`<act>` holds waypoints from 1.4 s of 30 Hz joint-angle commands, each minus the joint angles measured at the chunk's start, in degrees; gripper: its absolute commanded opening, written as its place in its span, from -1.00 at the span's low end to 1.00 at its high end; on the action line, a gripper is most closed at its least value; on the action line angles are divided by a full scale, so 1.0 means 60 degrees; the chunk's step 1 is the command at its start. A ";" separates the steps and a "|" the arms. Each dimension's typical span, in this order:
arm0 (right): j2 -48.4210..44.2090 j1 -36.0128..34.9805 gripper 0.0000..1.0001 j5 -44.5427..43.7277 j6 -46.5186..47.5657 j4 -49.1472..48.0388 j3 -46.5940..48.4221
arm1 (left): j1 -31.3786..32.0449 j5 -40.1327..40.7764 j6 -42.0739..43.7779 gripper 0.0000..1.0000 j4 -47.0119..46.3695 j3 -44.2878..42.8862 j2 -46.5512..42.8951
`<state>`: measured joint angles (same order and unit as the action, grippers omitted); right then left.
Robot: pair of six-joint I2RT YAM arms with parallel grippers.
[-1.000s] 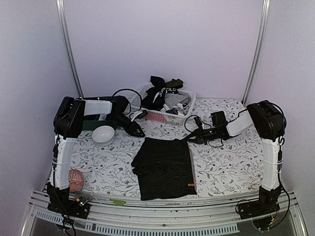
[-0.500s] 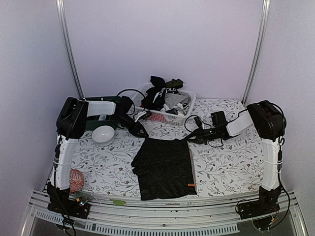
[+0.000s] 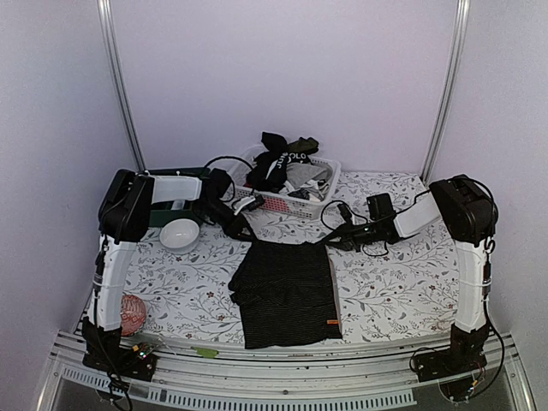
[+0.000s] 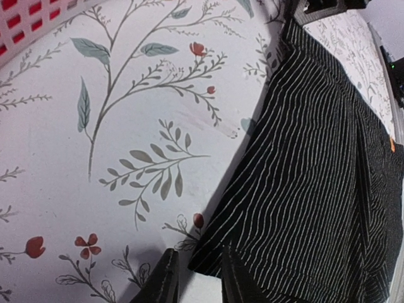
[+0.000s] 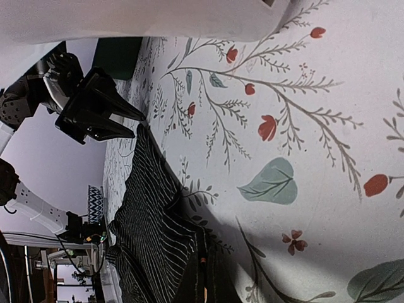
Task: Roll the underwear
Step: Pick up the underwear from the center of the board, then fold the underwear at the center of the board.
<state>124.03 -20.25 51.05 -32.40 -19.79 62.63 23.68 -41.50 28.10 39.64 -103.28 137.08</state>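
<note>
Nearest, at the left corner of the floral surface (image 3: 394, 282), a pinkish ball (image 3: 130, 312) is sitting beside the left arm's base, and a small green item (image 3: 206, 352) is lying on the front rail. Just beyond them, 1 pair of black pin-striped underwear (image 3: 287, 291) is lying spread flat in the middle of the surface, with an orange tag (image 3: 332, 323) showing at its near right corner.

At the garment's far left corner, the left hand (image 3: 243, 231) is reaching down to the cloth. In the left wrist view its 2 fingers (image 4: 165, 281) are standing a little apart, and the corner's edge is lying in the narrow gap between them, the stripes running away to the right. At the far right corner, the right hand (image 3: 329, 243) is pointing in low over the surface with its fingers pressed together, the tip just beside the cloth's edge; whether it is touching the cloth I cannot tell.

Farther back on the left, a white bowl (image 3: 180, 233) is resting under the left forearm. Behind the 2 hands, a white lattice basket (image 3: 287, 204) is standing near the back wall, holding a heap of other garments (image 3: 278, 158) in black, white and grey, some spilling over its rim.
</note>
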 commanded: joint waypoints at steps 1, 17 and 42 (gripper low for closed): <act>-0.0032 -0.0024 -1.00 -0.0122 -0.0145 -0.0364 0.0150 | 0.0181 0.0445 0.0251 -0.58 0.0761 0.0130 0.0298; -0.1411 -0.0028 -1.00 -0.0655 -0.0514 -0.0693 -0.0016 | -0.0917 -0.1330 -0.0299 -1.00 -0.0012 -0.0977 -0.0746; -0.2845 -0.0472 -1.00 0.0813 0.1622 0.1128 -0.1664 | 0.0661 -0.1114 0.1605 -1.00 0.0053 0.4416 -0.4423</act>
<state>110.21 -21.74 53.43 -24.93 -15.97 55.94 25.12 -47.33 36.93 41.08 -81.32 115.61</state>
